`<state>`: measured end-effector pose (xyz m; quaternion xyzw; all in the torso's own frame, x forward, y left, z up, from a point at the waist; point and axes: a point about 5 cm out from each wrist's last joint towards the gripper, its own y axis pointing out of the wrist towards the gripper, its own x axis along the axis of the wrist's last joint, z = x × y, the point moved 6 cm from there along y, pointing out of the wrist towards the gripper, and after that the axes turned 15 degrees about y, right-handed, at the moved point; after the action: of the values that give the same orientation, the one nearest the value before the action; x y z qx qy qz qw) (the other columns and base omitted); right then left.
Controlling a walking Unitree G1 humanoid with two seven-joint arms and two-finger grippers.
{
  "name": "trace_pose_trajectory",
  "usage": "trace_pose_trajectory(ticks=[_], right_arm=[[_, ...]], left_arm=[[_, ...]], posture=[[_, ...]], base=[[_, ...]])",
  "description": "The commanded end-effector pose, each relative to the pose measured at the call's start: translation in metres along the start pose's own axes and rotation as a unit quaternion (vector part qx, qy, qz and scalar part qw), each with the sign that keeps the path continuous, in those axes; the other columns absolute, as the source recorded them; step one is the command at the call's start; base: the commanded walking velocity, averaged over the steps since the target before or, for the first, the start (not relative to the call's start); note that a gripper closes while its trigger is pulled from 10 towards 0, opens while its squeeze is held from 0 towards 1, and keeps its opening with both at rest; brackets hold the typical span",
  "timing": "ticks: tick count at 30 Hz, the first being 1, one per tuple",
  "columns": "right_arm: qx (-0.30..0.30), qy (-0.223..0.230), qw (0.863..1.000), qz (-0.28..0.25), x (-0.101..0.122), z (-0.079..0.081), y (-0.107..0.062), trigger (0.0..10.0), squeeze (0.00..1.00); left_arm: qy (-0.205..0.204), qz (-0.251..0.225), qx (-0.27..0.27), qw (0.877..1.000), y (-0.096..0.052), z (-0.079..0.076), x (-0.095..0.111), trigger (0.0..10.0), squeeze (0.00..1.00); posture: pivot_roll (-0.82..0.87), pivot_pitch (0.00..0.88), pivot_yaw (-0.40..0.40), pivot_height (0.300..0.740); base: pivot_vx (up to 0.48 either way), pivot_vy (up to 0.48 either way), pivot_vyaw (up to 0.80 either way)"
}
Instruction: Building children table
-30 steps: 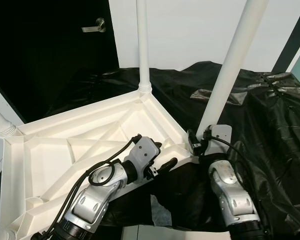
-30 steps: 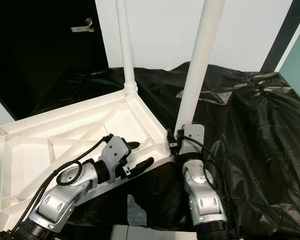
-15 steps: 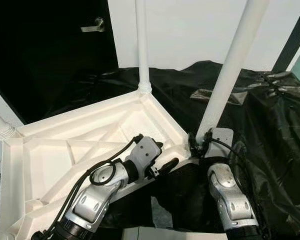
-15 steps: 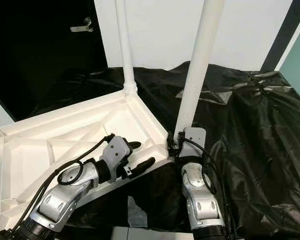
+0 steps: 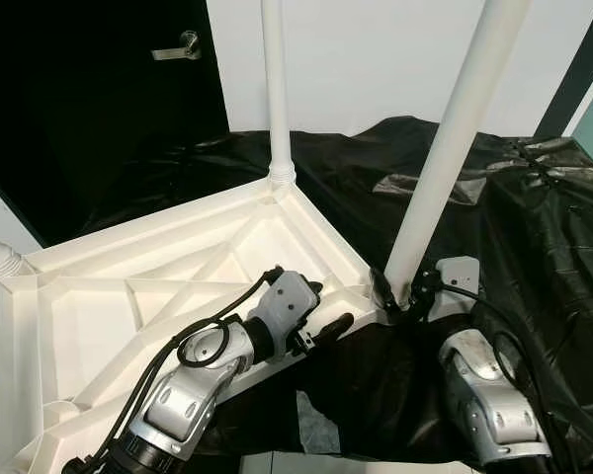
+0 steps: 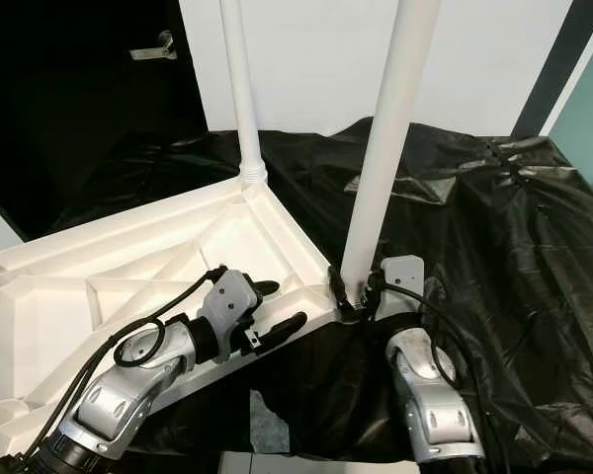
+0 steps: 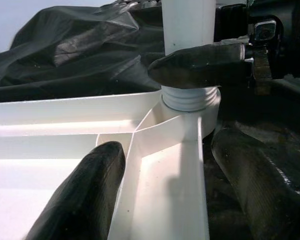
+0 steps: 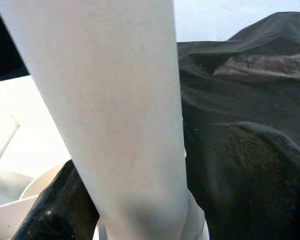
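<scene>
1. Two white legs stand upright on the upturned white table top (image 5: pixel 158 286), long axes vertical: the near leg (image 5: pixel 445 148) between the right gripper's fingers, the far leg (image 5: pixel 275 89) at the corner beyond them.
2. Both legs are cut off by the frame's upper edge; black sheeting (image 5: pixel 534 217) covers whatever lies underneath.
3. Right gripper (image 5: pixel 397 292) is around the near leg's base, fingers open on either side.
4. Left gripper (image 5: pixel 321 314) has its fingers (image 7: pixel 85 195) spread, straddling the table top's rim just beside that leg's socket.
</scene>
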<state>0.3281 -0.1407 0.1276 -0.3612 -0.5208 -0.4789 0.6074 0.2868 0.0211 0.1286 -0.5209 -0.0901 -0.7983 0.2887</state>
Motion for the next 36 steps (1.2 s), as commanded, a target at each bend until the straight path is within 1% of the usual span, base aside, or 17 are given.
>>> trace_pose_trajectory(ticks=[1, 2, 4, 5, 6, 7, 8, 11, 13, 14, 20, 23, 24, 25, 30, 34, 36], right_arm=[[0.041, 0.001, 0.999, 0.009, -0.002, 0.002, 0.001, 10.0, 0.00], [0.041, 0.001, 0.999, 0.009, -0.002, 0.002, 0.001, 10.0, 0.00], [0.075, -0.003, 0.997, 0.020, -0.003, 0.004, 0.001, 10.0, 0.00], [0.075, -0.003, 0.997, 0.020, -0.003, 0.004, 0.001, 10.0, 0.00], [0.109, -0.013, 0.994, 0.029, 0.000, 0.006, 0.004, 10.0, 0.00], [0.125, -0.018, 0.991, 0.036, 0.001, 0.006, 0.006, 10.0, 0.00], [0.125, -0.018, 0.991, 0.036, 0.001, 0.006, 0.006, 10.0, 0.00], [0.155, -0.025, 0.986, 0.050, 0.001, 0.008, 0.009, 10.0, 0.00], [0.191, -0.047, 0.978, 0.068, 0.003, 0.009, 0.016, 10.0, 0.00], [0.191, -0.047, 0.978, 0.068, 0.003, 0.009, 0.016, 10.0, 0.00], [0.263, -0.068, 0.957, 0.103, 0.001, 0.020, 0.026, 10.0, 0.00], [0.275, -0.074, 0.952, 0.107, 0.000, 0.022, 0.026, 10.0, 0.00], [0.285, -0.073, 0.949, 0.111, -0.001, 0.024, 0.027, 1.5, 0.00], [0.293, -0.072, 0.947, 0.116, -0.002, 0.024, 0.027, 0.0, 0.00], [0.303, -0.068, 0.942, 0.127, -0.007, 0.025, 0.024, 0.0, 0.00], [0.298, -0.060, 0.944, 0.132, -0.011, 0.021, 0.021, 0.0, 0.00], [0.287, -0.056, 0.947, 0.133, -0.012, 0.018, 0.021, 0.0, 0.00]], left_arm=[[-0.001, -0.011, -0.021, 1.000, -0.004, -0.003, 0.000, 10.0, 0.00], [-0.001, -0.011, -0.021, 1.000, -0.004, -0.003, 0.000, 10.0, 0.00], [0.001, -0.012, -0.022, 1.000, -0.006, -0.003, -0.001, 10.0, 0.00], [0.001, -0.012, -0.022, 1.000, -0.006, -0.003, -0.001, 10.0, 0.00], [-0.002, -0.017, -0.031, 0.999, -0.009, -0.003, 0.000, 10.0, 0.00], [-0.004, -0.020, -0.039, 0.999, -0.011, -0.004, 0.002, 10.0, 0.00], [-0.004, -0.020, -0.039, 0.999, -0.011, -0.004, 0.002, 10.0, 0.00], [-0.011, -0.027, -0.053, 0.998, -0.013, -0.007, 0.004, 10.0, 0.00], [-0.012, -0.031, -0.063, 0.997, -0.014, -0.008, 0.007, 10.0, 0.00], [-0.012, -0.031, -0.063, 0.997, -0.014, -0.008, 0.007, 10.0, 0.00], [-0.005, -0.036, -0.054, 0.998, -0.013, -0.006, 0.010, 10.0, 0.00], [-0.005, -0.036, -0.050, 0.998, -0.013, -0.005, 0.010, 10.0, 0.00], [-0.004, -0.035, -0.047, 0.998, -0.012, -0.004, 0.010, 10.0, 0.00], [-0.004, -0.035, -0.044, 0.998, -0.013, -0.004, 0.010, 10.0, 0.00], [-0.008, -0.034, -0.036, 0.999, -0.015, -0.003, 0.011, 10.0, 0.00], [-0.011, -0.035, -0.034, 0.999, -0.015, -0.004, 0.011, 10.0, 0.00], [-0.012, -0.037, -0.034, 0.999, -0.015, -0.004, 0.012, 10.0, 0.00]], posture=[[-0.03, 0.000, -0.003, 0.740], [-0.03, 0.000, -0.003, 0.740], [-0.02, 0.000, 0.002, 0.740], [-0.02, 0.000, 0.002, 0.740], [-0.02, 0.000, 0.005, 0.740], [-0.02, 0.000, 0.004, 0.740], [-0.02, 0.000, 0.004, 0.740], [-0.02, 0.000, 0.004, 0.740], [-0.01, 0.000, -0.001, 0.740], [-0.01, 0.000, -0.001, 0.740], [0.01, 0.000, -0.027, 0.740], [0.01, 0.000, -0.032, 0.740], [0.02, 0.000, -0.039, 0.740], [0.03, 0.000, -0.044, 0.740], [0.03, 0.000, -0.054, 0.740], [0.03, 0.000, -0.052, 0.740], [0.02, 0.000, -0.048, 0.740]], base=[[0.000, 0.000, 0.00], [0.000, 0.000, 0.00], [0.000, 0.000, 0.00], [0.000, 0.000, 0.00], [0.000, 0.000, 0.00], [0.000, 0.000, 0.00], [0.000, 0.000, 0.00], [0.000, 0.000, 0.00], [0.000, 0.000, 0.00], [0.000, 0.000, 0.00], [0.000, 0.000, 0.00], [0.000, 0.000, 0.00], [0.000, 0.000, 0.00], [0.000, 0.000, 0.00], [0.000, 0.000, 0.00], [0.000, 0.000, 0.00], [0.000, 0.000, 0.00]])
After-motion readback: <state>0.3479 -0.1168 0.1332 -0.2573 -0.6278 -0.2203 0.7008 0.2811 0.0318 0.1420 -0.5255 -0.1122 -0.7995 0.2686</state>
